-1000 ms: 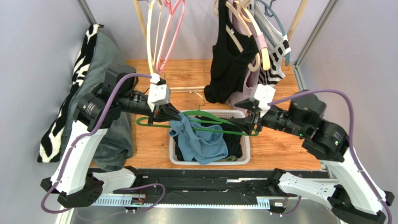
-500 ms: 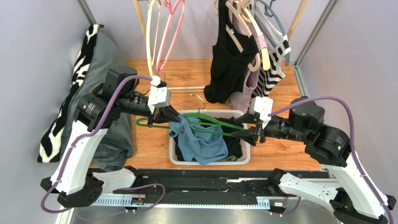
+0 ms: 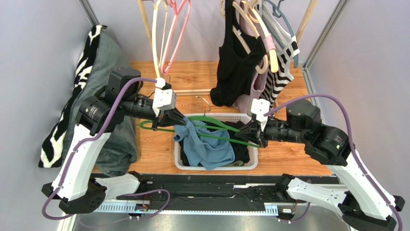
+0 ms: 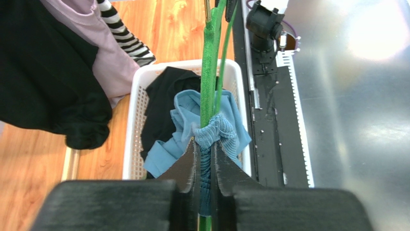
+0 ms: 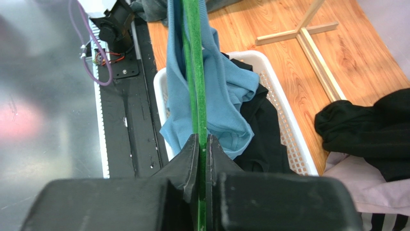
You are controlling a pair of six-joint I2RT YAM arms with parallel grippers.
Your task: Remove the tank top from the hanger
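Observation:
A green hanger is held level above a white basket. The blue tank top droops from it into the basket. My left gripper is at the hanger's left end. In the left wrist view that gripper is shut on the bunched ribbed strap of the tank top, with the hanger's bar running through the pinch. At the hanger's right end my right gripper is shut on the bare green bar, just short of the blue cloth.
Black clothing lies in the basket under the tank top. Behind it a wooden rack holds a black top, striped and pink garments and empty hangers. Zebra-print and grey cloth is draped at the left.
My right gripper was open and drawn slightly back from the hanger's right end; it has moved in and shut on the bar. The left gripper has kept its grip and place.

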